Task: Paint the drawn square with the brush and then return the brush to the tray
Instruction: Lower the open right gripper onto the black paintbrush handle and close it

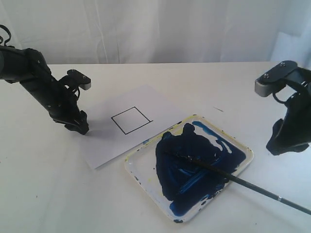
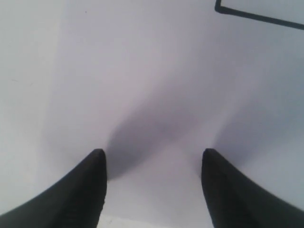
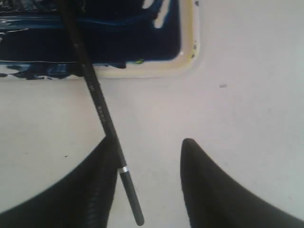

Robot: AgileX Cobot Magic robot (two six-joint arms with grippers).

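- The right end effector (image 3: 149, 142) stands with its jaws wide and holds nothing. The handle end of the brush (image 3: 97, 109) lies well below the fingers; they do not touch.
- That placing looks like a line-up for a pick: the jaws are still high above the thin handle and off to its side, so closing now would not catch it.
- The brush rests with its tip in the blue paint of the tray (image 1: 133, 165). Its handle slopes over the tray's rim towards the right front corner of the worktop (image 1: 48, 194), which leaves the far end free to grasp.
- The left end effector (image 2: 153, 151) is also spread wide and empty, low over the paper sheet (image 1: 102, 145) near the sheet's left edge. It is probably there to pin the sheet during the strokes, though contact is not clear.
- The drawn square (image 1: 131, 120) sits mid-sheet, between the left end effector and the tray. Its inside is blank white, so painting has not begun.
- The tray lies at the sheet's right front edge, keeping the paint near the square.
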